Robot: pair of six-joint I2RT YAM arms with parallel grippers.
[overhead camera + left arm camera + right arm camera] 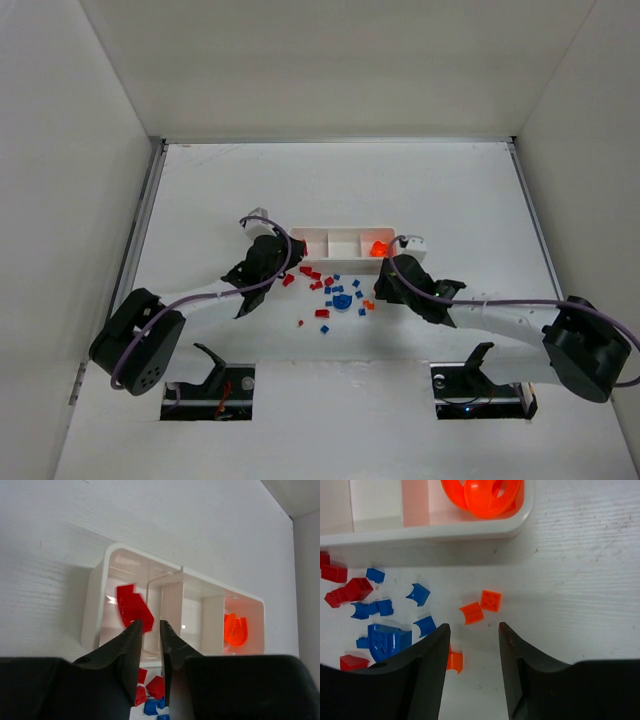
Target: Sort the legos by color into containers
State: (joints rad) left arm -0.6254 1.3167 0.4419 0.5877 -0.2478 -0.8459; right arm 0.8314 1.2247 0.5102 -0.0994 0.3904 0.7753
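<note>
First, overhead. The tray [345, 230] lies at 12 o'clock of the loose legos [335, 290], which are scattered on the table [450, 190] between the arms. The left gripper [283, 255] sits at the tray's 9 o'clock end, the right gripper [385, 280] near its 5 o'clock corner. Orange rounded pieces [379, 247] glow in the right compartment [390, 236]. How far either gripper is open cannot be read from this height.

Left wrist. The left gripper [148, 625] is closed to a narrow slit, with a red lego [131, 605] just released from its tips. The piece is falling tilted into the left compartment [117, 572]. The middle compartment [192, 612] looks bare (its divider masks part of it). Judgement: the step in hand is the red drop. Done well, the jaws part only once the whole piece is inside the rim, and low, so it cannot bounce over the divider.

Right wrist. The right gripper [471, 626] is part open and holds nothing, hovering over small orange bricks [490, 600]; another peeks out beside the finger at 7 o'clock. This view separates blue pieces [385, 640] at 8 o'clock from red bricks [350, 590] at 9 o'clock. Only the left wrist shows the release.
</note>
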